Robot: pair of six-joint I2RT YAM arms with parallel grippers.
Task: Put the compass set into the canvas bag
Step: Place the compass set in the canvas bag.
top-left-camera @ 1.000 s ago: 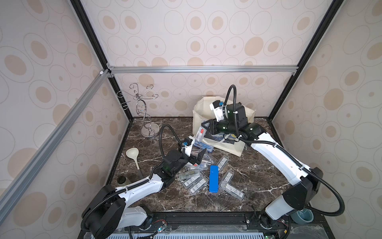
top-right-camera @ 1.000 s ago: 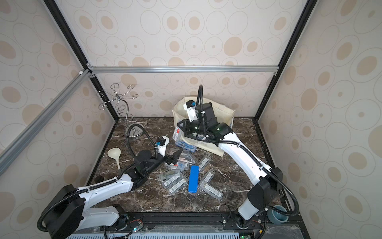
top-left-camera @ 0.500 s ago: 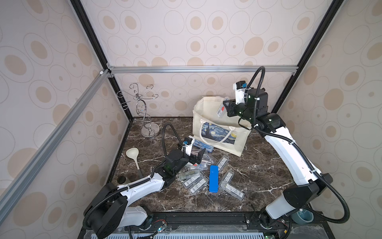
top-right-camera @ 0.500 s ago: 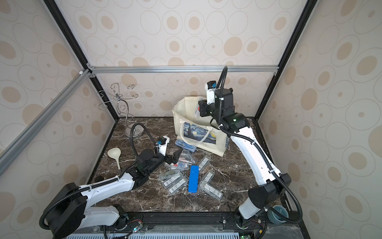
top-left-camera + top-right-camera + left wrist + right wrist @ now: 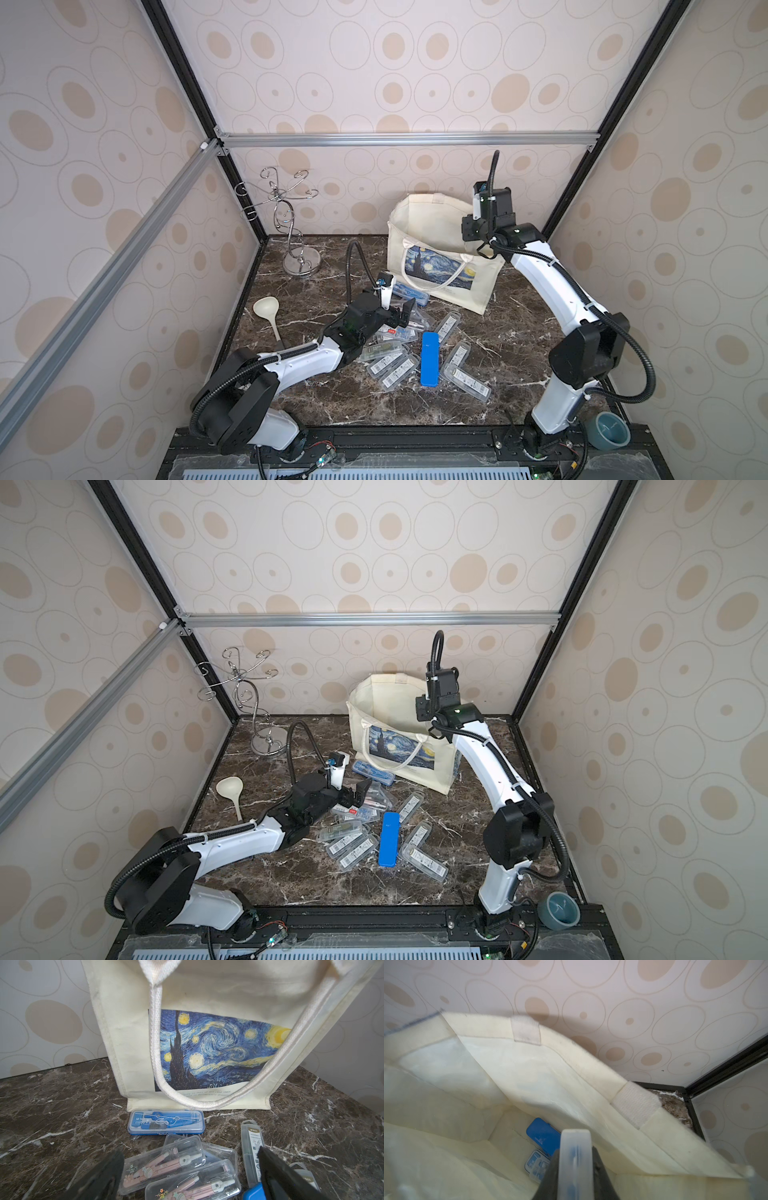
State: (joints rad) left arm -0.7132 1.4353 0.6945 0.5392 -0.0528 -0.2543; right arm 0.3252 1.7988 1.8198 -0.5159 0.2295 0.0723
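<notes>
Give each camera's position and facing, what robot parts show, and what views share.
Top views: high at the front, looking down toward the back wall; both arms, left end effector, right end effector over the canvas bag.
Left wrist: low over the table, facing the bag's print; its open fingers show.
Right wrist: above the bag, looking into it; its end effector shut on a clear compass set.
Shared: left wrist and top views both show the blue compass case by the bag.

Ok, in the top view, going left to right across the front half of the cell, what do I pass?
Cream ladle → open left gripper → blue case → teal cup.
</notes>
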